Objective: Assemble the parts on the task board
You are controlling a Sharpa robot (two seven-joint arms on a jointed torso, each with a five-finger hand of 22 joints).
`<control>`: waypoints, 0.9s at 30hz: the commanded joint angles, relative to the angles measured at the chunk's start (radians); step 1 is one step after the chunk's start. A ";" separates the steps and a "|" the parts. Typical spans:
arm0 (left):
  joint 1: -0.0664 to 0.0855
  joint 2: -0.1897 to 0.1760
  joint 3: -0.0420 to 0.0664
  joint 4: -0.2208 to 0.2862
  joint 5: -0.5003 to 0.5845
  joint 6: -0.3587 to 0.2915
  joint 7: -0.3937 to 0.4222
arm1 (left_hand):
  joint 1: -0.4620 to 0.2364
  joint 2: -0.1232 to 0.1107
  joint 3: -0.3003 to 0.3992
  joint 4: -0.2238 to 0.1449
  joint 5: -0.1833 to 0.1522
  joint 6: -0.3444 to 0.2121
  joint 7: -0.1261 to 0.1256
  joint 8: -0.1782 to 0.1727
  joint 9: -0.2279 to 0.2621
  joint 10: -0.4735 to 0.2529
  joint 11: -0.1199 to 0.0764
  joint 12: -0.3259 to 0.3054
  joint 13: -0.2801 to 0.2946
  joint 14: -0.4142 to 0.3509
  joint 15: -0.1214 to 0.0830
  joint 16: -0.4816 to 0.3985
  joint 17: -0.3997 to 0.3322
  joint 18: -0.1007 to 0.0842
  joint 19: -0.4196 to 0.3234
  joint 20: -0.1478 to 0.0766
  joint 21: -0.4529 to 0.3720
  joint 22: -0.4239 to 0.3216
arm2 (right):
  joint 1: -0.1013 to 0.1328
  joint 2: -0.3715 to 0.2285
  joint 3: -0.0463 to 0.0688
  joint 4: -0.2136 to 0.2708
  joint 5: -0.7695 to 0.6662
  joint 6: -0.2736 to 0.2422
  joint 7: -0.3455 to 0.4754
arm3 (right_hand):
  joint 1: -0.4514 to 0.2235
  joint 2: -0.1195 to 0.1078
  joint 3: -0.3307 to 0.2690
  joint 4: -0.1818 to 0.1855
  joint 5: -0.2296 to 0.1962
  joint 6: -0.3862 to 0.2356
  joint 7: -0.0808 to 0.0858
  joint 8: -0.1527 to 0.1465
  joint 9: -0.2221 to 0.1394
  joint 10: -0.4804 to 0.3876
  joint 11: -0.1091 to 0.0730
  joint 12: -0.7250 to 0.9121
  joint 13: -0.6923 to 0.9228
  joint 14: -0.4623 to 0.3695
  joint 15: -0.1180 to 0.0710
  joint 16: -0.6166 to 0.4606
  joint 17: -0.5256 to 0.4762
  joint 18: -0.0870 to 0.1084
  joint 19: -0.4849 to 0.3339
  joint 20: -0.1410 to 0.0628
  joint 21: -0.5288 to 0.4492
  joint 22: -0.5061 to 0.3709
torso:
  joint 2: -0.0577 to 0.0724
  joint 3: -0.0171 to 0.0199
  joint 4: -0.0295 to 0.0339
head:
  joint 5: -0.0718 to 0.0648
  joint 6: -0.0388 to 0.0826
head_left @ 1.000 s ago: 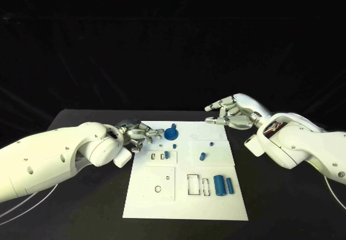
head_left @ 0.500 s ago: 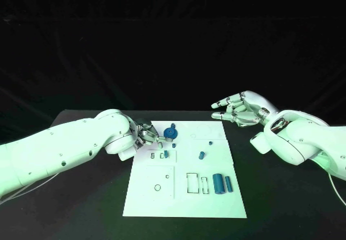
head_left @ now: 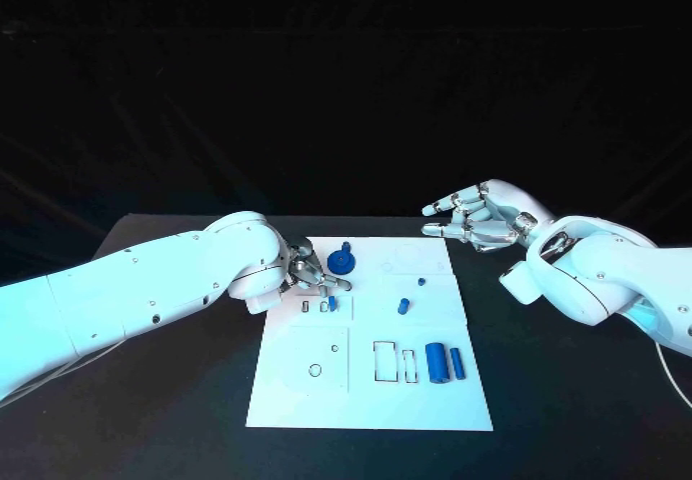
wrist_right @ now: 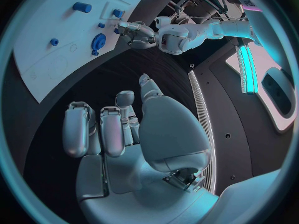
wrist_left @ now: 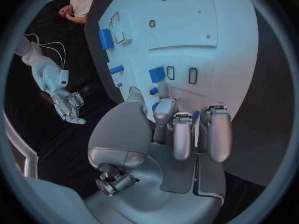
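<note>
Task board (head_left: 303, 395) lies mid-table, blue parts (head_left: 444, 364) scattered on it. Left hand (head_left: 306, 272) bunches its fingers over the far-left slots, likely seating a small piece; can't tell if it holds one. Right hand (head_left: 476, 218) hovers spread, empty, off the board's far right corner, probably waiting.

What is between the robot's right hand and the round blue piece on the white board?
Head view: between right hand and round blue piece, just bare white board.
</note>
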 commanded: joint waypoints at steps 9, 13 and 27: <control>0.002 0.007 0.000 -0.004 -0.039 0.068 -0.029 | 0.008 0.012 -0.012 -0.002 -0.004 -0.013 -0.004 0.015 0.017 0.001 -0.007 0.007 0.004 0.105 -0.008 0.002 0.263 -0.018 0.051 -0.007 0.004 0.143 | 0.000 0.007 -0.001 -0.007 -0.020 0.026 -0.015 | -0.009 0.004 -0.007 0.003 0.004 0.002 -0.004 0.005 0.001 0.005 -0.002 0.004 0.000 0.047 0.003 -0.006 -0.001 0.015 -0.005 -0.001 -0.007 -0.002 | 0.000 -0.0003 -0.0001 | 0.004 -0.010; 0.002 0.009 0.000 -0.006 -0.041 0.072 -0.030 | 0.013 0.016 -0.015 -0.003 -0.004 -0.015 -0.004 0.020 0.024 0.001 -0.008 0.008 0.006 0.105 -0.008 0.002 0.263 -0.018 0.051 -0.007 0.004 0.144 | -0.001 0.009 -0.002 -0.009 -0.020 0.028 -0.017 | -0.009 0.007 -0.007 0.004 0.006 0.003 -0.004 0.006 0.001 0.006 -0.002 0.005 0.000 0.047 0.003 -0.006 -0.001 0.015 -0.005 -0.001 -0.008 -0.002 | 0.000 0.0001 -0.0005 | 0.004 -0.011; 0.001 0.036 -0.008 -0.027 -0.043 0.090 -0.034 | 0.033 0.030 -0.020 -0.004 -0.004 -0.024 -0.005 0.033 0.043 0.002 -0.009 0.009 0.009 0.105 -0.009 0.002 0.263 -0.019 0.052 -0.007 0.006 0.146 | -0.001 0.013 -0.003 -0.013 -0.020 0.034 -0.023 | -0.004 0.012 -0.008 0.002 0.012 0.004 -0.005 0.007 0.001 0.007 -0.003 0.005 0.000 0.047 0.002 -0.007 -0.003 0.015 -0.006 -0.001 -0.008 -0.003 | 0.001 0.0002 -0.0002 | 0.002 -0.014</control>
